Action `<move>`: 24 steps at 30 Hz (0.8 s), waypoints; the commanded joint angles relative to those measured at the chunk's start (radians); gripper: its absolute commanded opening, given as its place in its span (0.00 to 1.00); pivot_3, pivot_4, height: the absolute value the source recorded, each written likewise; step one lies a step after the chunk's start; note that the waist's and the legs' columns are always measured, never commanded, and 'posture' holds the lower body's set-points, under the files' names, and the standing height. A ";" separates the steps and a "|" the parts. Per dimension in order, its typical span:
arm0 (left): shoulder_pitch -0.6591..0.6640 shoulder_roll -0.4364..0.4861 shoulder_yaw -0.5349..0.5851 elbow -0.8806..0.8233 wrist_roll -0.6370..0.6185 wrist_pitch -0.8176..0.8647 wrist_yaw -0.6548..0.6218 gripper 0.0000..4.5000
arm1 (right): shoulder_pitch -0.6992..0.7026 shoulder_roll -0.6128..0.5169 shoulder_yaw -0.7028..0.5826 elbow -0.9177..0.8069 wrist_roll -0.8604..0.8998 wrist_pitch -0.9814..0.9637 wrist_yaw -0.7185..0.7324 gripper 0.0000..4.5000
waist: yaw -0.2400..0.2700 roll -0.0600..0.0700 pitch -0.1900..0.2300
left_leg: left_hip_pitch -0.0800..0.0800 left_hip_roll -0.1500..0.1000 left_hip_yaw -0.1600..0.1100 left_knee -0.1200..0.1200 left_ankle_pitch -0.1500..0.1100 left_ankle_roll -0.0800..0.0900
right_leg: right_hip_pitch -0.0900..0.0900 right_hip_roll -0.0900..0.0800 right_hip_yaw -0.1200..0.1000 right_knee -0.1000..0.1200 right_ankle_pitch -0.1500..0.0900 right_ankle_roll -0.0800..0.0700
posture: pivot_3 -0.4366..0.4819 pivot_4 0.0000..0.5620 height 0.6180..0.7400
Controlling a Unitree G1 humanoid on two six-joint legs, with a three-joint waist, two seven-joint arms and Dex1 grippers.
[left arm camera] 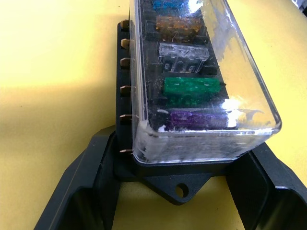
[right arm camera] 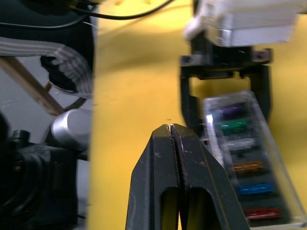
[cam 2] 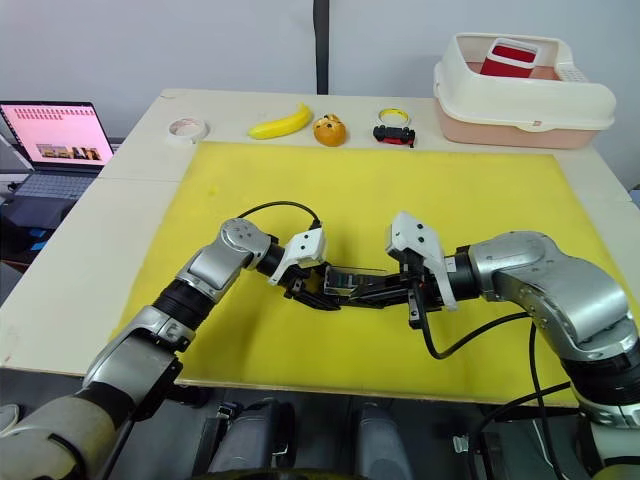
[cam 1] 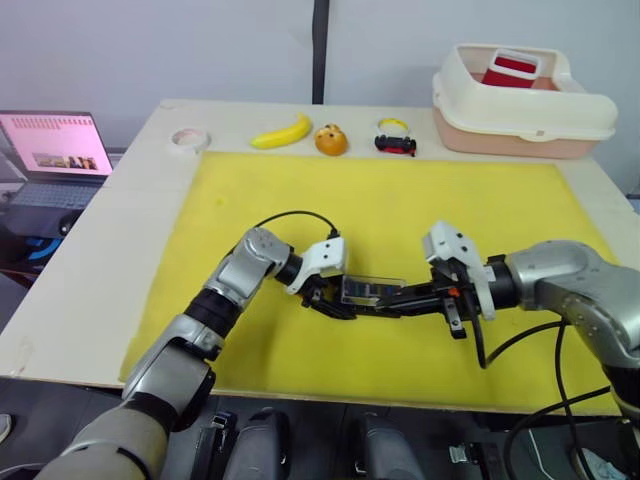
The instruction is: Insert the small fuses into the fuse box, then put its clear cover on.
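Observation:
The black fuse box (cam 1: 365,290) lies in the middle of the yellow mat (cam 1: 450,200) with the clear cover (left arm camera: 201,139) sitting on top of it. Under the cover the small fuses stand in their slots: purple (left arm camera: 196,119), green (left arm camera: 192,88), grey (left arm camera: 184,55), amber (left arm camera: 180,24), blue (right arm camera: 254,188) and red (right arm camera: 261,212). My left gripper (cam 1: 335,298) clasps the box's left end, one of its fingers (left arm camera: 86,182) on each side. My right gripper (right arm camera: 175,128) is shut with nothing in it and is held in the air, higher than the box, near its right end.
Along the table's far edge sit a tape roll (cam 1: 188,138), a banana (cam 1: 280,132), an orange toy (cam 1: 331,139) and a black-and-red toy car (cam 1: 395,144). A cream bin (cam 1: 520,100) stands at the far right. A laptop (cam 1: 60,150) sits off the table's left.

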 commanded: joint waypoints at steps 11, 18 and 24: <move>0.038 -0.024 -0.001 -0.039 -0.006 0.035 0.049 0.98 | 0.054 -0.141 -0.129 0.093 -0.062 -0.108 -0.009 0.00 | 0.002 0.000 0.000 | 0.000 0.000 0.000 0.000 0.000 0.000 | 0.000 0.000 0.000 0.000 0.000 0.000 | 0.48 0.27 1.00; 0.060 0.018 0.008 -0.084 -0.018 0.060 0.024 1.00 | 0.044 -0.163 -0.134 0.117 -0.073 -0.130 0.003 0.00 | 0.002 0.000 0.000 | -0.001 -0.001 0.001 0.000 0.000 0.000 | 0.000 -0.001 0.000 -0.002 0.000 0.000 | 0.48 0.27 1.00; 0.140 0.131 0.076 -0.230 -0.074 0.129 0.033 1.00 | 0.040 -0.192 -0.149 0.134 -0.079 -0.149 0.021 0.00 | -0.018 0.000 0.000 | 0.000 0.001 0.000 -0.001 0.000 0.000 | -0.001 0.000 0.001 -0.001 0.000 0.000 | 0.48 0.27 1.00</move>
